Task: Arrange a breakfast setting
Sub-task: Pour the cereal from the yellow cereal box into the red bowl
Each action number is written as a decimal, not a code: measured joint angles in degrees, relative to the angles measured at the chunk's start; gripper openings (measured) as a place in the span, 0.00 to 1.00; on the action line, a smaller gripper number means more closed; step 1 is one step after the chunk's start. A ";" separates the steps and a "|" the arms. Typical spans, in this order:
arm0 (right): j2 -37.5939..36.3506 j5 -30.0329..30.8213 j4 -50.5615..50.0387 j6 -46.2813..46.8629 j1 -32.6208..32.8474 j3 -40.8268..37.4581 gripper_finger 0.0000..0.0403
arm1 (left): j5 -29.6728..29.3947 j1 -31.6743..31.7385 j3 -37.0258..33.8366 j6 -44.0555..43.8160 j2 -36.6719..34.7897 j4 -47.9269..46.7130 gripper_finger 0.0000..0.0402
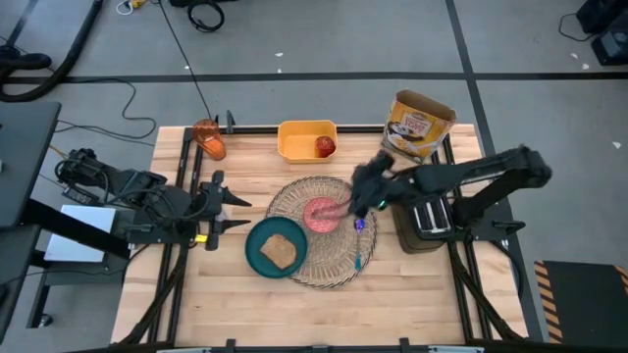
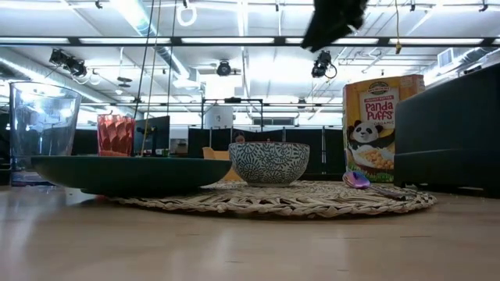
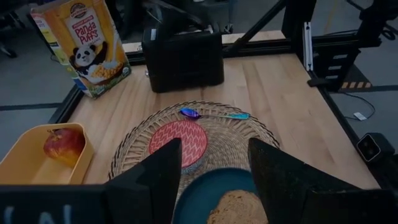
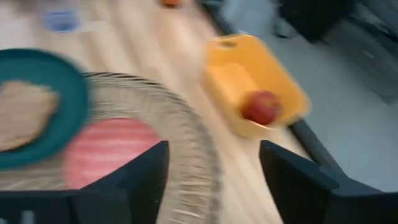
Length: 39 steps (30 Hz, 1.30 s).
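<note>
At mid-left of the high view, your left gripper (image 1: 238, 211) waits with jaws spread, beside the teal plate (image 1: 257, 257).

Left to right from above: the orange translucent cup (image 1: 208, 138) lies near the table's (image 1: 196, 304) far edge, upper left of the frame. Your left gripper sits apart from everything, jaws wide in its wrist view. The teal plate carries the toast slice (image 1: 281, 252) and overlaps the round woven straw placemat (image 1: 334, 267). The yellow tub (image 1: 299, 140) at upper centre holds the red apple (image 1: 325, 146). The pink bowl (image 1: 321, 214) stands at the placemat's centre. Your right gripper (image 1: 364, 193) hovers just right of the bowl, jaws spread, holding nothing. The small blue utensil (image 1: 359, 243) lies on the placemat's right side. The cereal box (image 1: 419, 125) and black toaster (image 1: 429, 218) stand at right.
</note>
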 joint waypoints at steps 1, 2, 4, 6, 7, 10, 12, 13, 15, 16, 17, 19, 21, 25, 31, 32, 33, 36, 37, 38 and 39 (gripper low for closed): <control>-1.80 0.67 -0.94 0.50 -1.43 -0.81 0.71 | 0.01 0.00 0.00 -0.16 0.00 0.09 0.48; -3.54 1.24 -2.03 0.98 -2.95 -1.29 0.74 | 0.00 0.00 0.00 -0.20 0.00 0.10 0.48; -6.53 2.10 -4.84 1.42 -6.45 -1.43 0.80 | 0.01 0.00 0.00 -0.42 0.00 0.11 0.48; -9.11 3.53 -7.78 0.84 -10.18 -1.43 0.86 | 0.01 0.00 0.00 -0.44 0.00 0.19 0.48; -10.17 4.12 -8.99 -0.13 -12.03 -1.45 0.88 | -0.01 0.00 0.00 -0.46 0.00 0.20 0.48; -12.81 5.16 -11.60 -3.33 -18.27 -1.45 0.92 | 0.00 0.00 0.00 -0.42 0.00 0.44 0.48; -13.62 5.20 -12.35 -5.94 -22.48 -1.45 0.92 | -0.02 0.00 0.00 -0.15 0.11 1.27 0.48; -13.86 5.19 -12.28 -7.40 -24.53 -1.45 0.92 | -0.13 0.00 0.00 0.12 0.36 1.96 0.48; -14.21 4.99 -11.59 -10.53 -28.72 -1.45 0.92 | -0.20 0.02 -0.02 1.42 0.52 3.20 0.48; -14.24 4.50 -11.04 -12.11 -30.79 -1.45 0.92 | -0.33 0.04 -0.02 1.87 0.82 4.29 0.48; -14.20 3.72 -10.49 -13.75 -33.09 -1.45 0.91 | -0.48 0.26 -0.02 2.60 1.25 5.76 0.48; -14.02 0.69 -9.25 -16.99 -37.82 -1.47 0.90 | -0.56 1.18 -0.01 3.17 2.34 7.49 0.48; -13.56 -2.95 -8.07 -19.65 -42.33 -1.47 0.88 | -0.58 2.68 -0.02 3.33 3.48 8.23 0.48; -12.54 -10.82 -5.93 -23.97 -49.85 -1.49 0.85 | 1.80 7.64 -0.02 4.28 6.20 8.53 0.48; -11.28 -24.62 -6.73 -26.56 -56.71 -1.49 0.78 | 11.54 17.99 -0.02 7.00 8.76 14.64 0.50; -10.99 -25.78 -6.94 -27.12 -57.46 -1.49 0.76 | 13.58 20.10 0.00 7.50 9.43 16.12 0.52; -10.72 -27.01 -7.17 -27.42 -57.98 -1.49 0.73 | 15.76 22.18 0.00 7.88 10.07 16.83 0.54; -9.75 -31.54 -7.57 -27.57 -59.27 -1.49 0.65 | 22.53 28.04 -0.01 9.68 12.51 19.39 0.61; -9.37 -33.19 -7.60 -27.52 -59.56 -1.49 0.61 | 24.70 29.88 0.00 10.39 13.62 20.17 0.64; -8.89 -34.60 -7.69 -27.23 -59.69 -1.49 0.57 | 26.88 31.53 0.00 10.79 14.86 20.83 0.66; -8.39 -35.97 -7.87 -27.13 -59.78 -1.49 0.53 | 28.69 32.97 0.00 11.48 16.18 21.38 0.68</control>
